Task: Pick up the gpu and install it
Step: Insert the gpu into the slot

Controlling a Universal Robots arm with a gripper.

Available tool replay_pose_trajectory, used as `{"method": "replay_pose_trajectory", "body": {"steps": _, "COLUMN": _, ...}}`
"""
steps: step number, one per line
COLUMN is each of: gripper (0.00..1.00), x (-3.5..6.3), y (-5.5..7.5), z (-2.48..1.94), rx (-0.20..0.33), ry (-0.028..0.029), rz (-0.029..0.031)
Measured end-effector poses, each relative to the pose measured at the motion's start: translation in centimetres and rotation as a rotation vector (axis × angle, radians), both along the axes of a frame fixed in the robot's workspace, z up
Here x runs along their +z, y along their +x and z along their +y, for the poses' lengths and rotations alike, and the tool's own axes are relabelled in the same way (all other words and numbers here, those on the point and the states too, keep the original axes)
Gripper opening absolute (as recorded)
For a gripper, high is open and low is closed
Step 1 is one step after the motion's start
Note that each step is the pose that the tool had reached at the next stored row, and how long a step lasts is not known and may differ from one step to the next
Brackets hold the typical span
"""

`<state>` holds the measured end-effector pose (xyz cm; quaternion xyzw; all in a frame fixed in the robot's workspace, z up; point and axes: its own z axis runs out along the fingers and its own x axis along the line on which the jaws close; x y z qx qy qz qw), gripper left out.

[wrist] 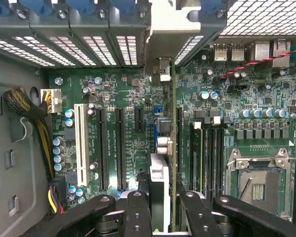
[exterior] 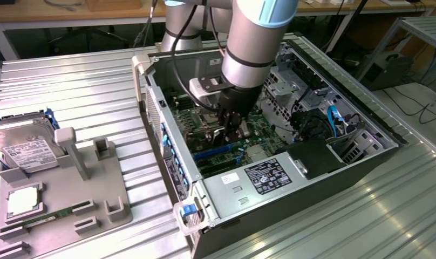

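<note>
The gpu [wrist: 158, 170] shows edge-on in the wrist view as a thin dark card with a silvery metal bracket [wrist: 163, 29] at its far end. It hangs upright inside the open computer case [exterior: 168, 162], over the green motherboard [wrist: 123, 84], in line with the black expansion slots [wrist: 121, 148]. My gripper [wrist: 165, 200] is shut on the card, one black finger [wrist: 138, 212] on each face. In the exterior view my gripper [exterior: 232, 129] reaches down into the case, just above the board. Whether the card's edge touches a slot I cannot tell.
A grey fixture tray [exterior: 95, 183] at the exterior view's left holds a silver hard drive [exterior: 31, 154], a green memory stick [exterior: 49, 218] and a processor [exterior: 22, 200]. Inside the case sit the power supply [exterior: 265, 178], an open CPU socket [wrist: 259, 185] and a cable bundle [wrist: 24, 106].
</note>
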<state>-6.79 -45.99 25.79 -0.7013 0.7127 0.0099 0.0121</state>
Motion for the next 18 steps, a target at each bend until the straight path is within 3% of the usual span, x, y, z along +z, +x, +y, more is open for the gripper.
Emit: {"method": "replay_pose_trajectory", "body": {"steps": 18, "gripper": 0.28, "x": -0.79, "y": -0.91, "z": -0.11, "rx": -0.004, "ry": -0.0001, "rz": 0.0007}}
